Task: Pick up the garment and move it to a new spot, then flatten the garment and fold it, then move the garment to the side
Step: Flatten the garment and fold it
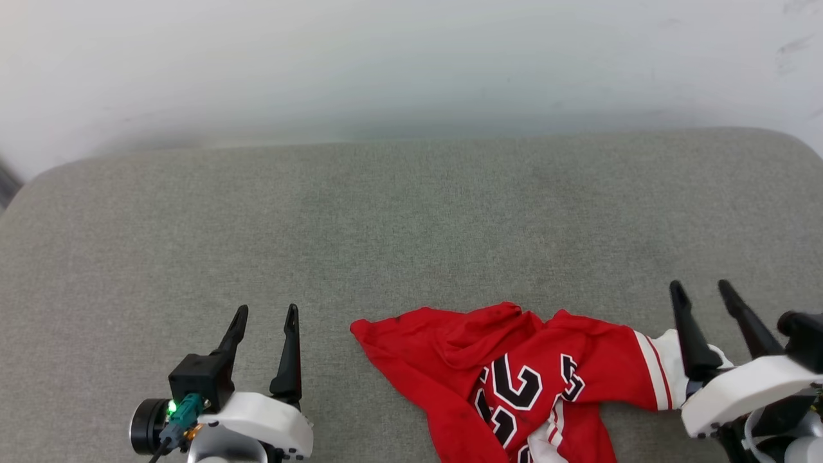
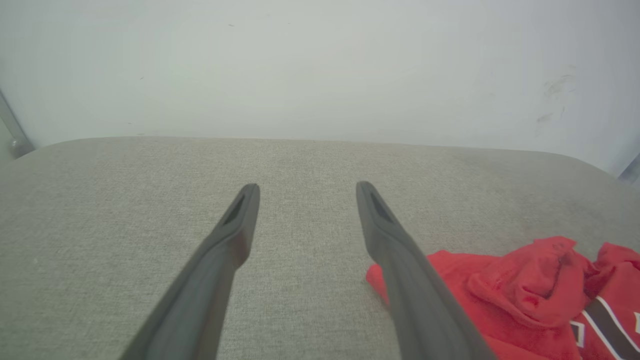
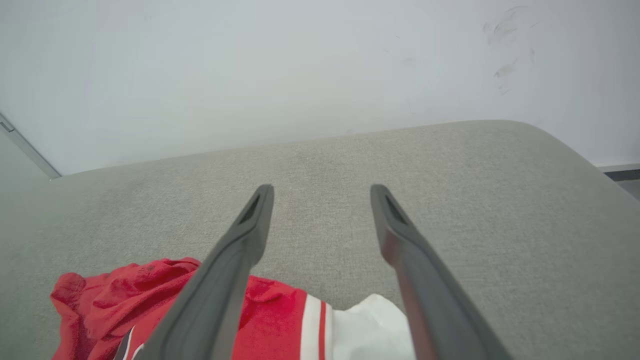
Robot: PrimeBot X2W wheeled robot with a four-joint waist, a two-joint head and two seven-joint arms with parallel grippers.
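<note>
Head looks down; wrists low, forward; all share garment (image 1: pixel 437 360).

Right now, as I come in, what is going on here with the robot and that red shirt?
A two-armed robot is working on a garment, a red shirt with white sleeves. It lies crumpled on the grey padded surface. Neither claw holds it. The left claw is open beside it, and the right claw is open over its white-sleeved end. It is not yet flattened or folded.
</note>
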